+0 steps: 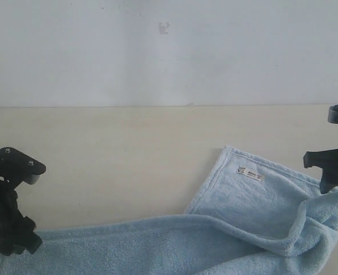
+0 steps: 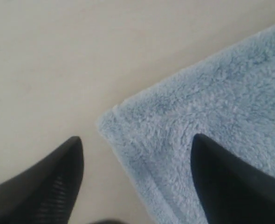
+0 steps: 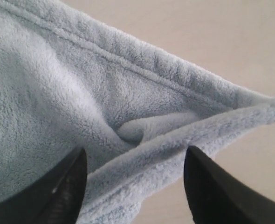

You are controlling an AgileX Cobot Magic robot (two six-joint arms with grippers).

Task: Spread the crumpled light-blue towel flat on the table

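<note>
Towel (image 1: 243, 197) on table (image 1: 100, 149) — mostly right

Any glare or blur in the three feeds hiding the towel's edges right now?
Exterior view: soft and washed out, no glare, print on the towel label unreadable. Left wrist view: towel corner pile sharp, fingers blurred. Right wrist view: hem and fold clear, fingers out of focus.

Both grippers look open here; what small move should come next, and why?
Probably close the left gripper on the towel corner between its fingers: the towel is doubled over itself on the right, not flat on the table. The right gripper, also open, hovers over the folded hem at the other end.
</note>
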